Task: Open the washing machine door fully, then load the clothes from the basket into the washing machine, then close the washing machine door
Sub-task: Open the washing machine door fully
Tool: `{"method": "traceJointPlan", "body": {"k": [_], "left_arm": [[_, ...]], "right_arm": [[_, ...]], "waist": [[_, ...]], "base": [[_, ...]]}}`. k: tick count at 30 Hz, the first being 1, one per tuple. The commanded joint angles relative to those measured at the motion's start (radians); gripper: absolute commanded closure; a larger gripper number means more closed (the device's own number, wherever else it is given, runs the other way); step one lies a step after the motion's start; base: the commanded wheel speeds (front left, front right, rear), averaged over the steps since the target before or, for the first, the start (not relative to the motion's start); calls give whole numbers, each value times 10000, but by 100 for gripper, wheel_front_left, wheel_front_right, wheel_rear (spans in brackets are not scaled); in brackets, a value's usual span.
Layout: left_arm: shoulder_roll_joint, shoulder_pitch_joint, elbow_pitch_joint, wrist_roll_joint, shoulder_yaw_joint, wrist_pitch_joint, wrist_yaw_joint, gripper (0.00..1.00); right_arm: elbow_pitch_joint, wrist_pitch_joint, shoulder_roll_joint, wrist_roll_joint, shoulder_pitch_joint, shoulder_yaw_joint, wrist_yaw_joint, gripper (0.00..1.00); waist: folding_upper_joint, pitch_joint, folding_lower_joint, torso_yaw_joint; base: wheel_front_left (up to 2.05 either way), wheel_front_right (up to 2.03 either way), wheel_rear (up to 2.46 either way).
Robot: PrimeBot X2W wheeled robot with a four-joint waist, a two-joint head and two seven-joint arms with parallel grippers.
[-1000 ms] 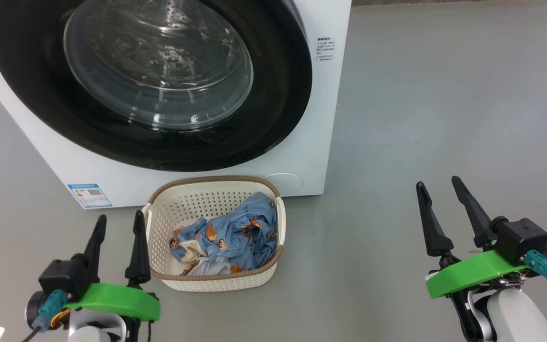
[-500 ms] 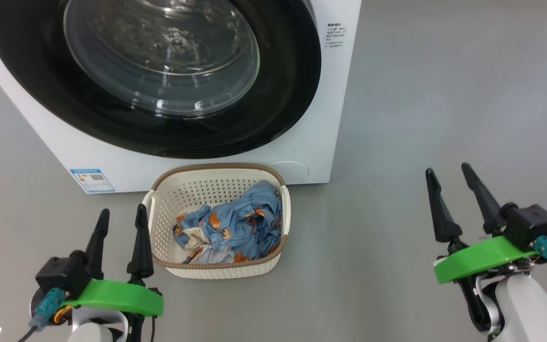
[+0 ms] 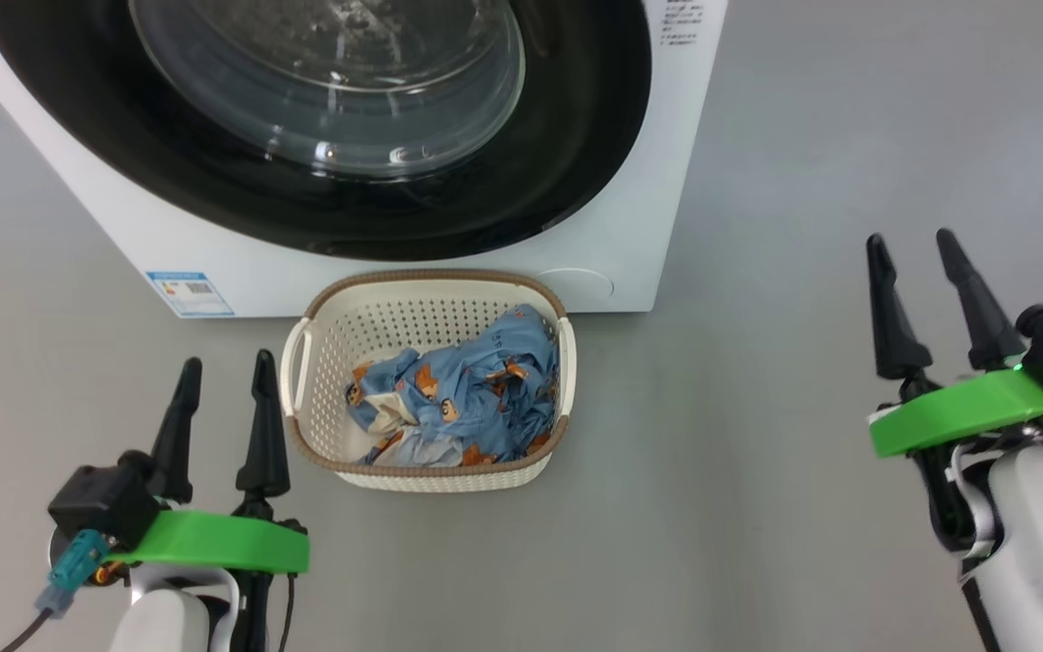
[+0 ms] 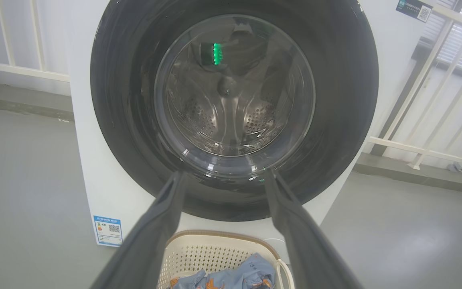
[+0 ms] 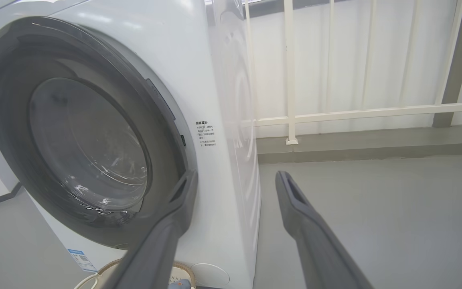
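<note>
The white washing machine (image 3: pixel 639 226) stands at the top of the head view with its black-rimmed washing machine door (image 3: pixel 576 154) shut flat against the front. The cream basket (image 3: pixel 322 312) sits on the floor right before it, holding the light blue clothes (image 3: pixel 463 403). My left gripper (image 3: pixel 224 376) is open just left of the basket, pointing at the door (image 4: pixel 134 132). My right gripper (image 3: pixel 913 246) is open over bare floor, well right of the machine, aimed past the door's right edge (image 5: pixel 10 176).
A white railing (image 5: pixel 291 80) and wall run behind and to the right of the machine (image 5: pixel 223 80). Grey floor (image 3: pixel 847 136) spreads open to the right of the machine and around the basket. A blue label sticker (image 3: pixel 189 292) sits low on the machine's front.
The head view has tipped, so machine and basket sit higher and further right in it. My right gripper has risen and moved right in that view; the left stays beside the basket.
</note>
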State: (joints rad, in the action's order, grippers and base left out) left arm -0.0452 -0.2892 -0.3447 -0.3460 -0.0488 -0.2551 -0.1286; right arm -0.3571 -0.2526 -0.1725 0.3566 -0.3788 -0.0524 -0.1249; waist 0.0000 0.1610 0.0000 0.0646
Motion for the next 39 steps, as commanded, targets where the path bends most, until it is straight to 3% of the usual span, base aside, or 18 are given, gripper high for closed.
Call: {"method": "traceJointPlan", "body": {"k": [1,2,3,4,5,6,15,16,17,20,24,31,39], "left_arm": [[-209,-357,395,-163,275,-67,-21,0],[-210,-375,486,-180,250,-67,-21,0],[-216,-391,564,-193,222,-67,-21,0],[-221,-409,633,-209,198,-67,-21,0],[-225,-431,698,-227,181,-67,-21,0],[-231,-448,759,-243,188,-67,-21,0],[-255,-647,947,-409,196,-67,-21,0],[-265,-695,1002,-404,201,-67,-21,0],[-265,-695,1002,-404,201,-67,-21,0],[-277,-765,1106,-415,213,-67,-21,0],[-302,-852,1154,-411,157,-67,-21,0],[-344,-1099,1411,-410,106,-67,-21,0],[-390,-1293,1776,-323,89,-67,-21,0]], "right_arm": [[139,-92,-178,163,-344,-100,-58,0],[39,-92,-219,331,-453,-95,-58,5],[-43,-92,-269,514,-571,-97,-58,51],[-123,-92,-356,649,-698,-109,-58,61],[-219,-92,-441,799,-830,-149,-58,94],[-300,-92,-500,1010,-979,-159,-58,100],[-812,-92,-1225,3431,-2365,-819,-58,100],[-790,-19,-1370,4420,-2673,-1078,-58,100],[-790,-19,-1370,4420,-2673,-1078,-58,100],[-531,637,-1511,6564,-3184,-1317,-58,100],[-490,1427,-2009,8330,-3794,-1521,-58,100],[-572,2600,-2537,10165,-4965,-1839,-58,100],[-729,3795,-2420,11974,-6048,-1717,-58,100]], "waist": [[0,205,0,160],[0,283,0,201],[0,360,0,245],[0,438,0,289],[0,513,0,334],[0,592,0,373],[0,1223,0,648],[0,1359,0,692],[0,1359,0,692],[0,1570,0,745],[0,1841,0,818],[0,2377,0,1000],[0,2972,0,1115]], "base": [[0,0,0],[0,0,0],[0,0,0],[0,0,0],[0,0,0],[0,0,0],[0,0,0],[0,0,0],[0,0,0],[0,0,0],[0,0,0],[0,0,0],[0,0,0]]}}
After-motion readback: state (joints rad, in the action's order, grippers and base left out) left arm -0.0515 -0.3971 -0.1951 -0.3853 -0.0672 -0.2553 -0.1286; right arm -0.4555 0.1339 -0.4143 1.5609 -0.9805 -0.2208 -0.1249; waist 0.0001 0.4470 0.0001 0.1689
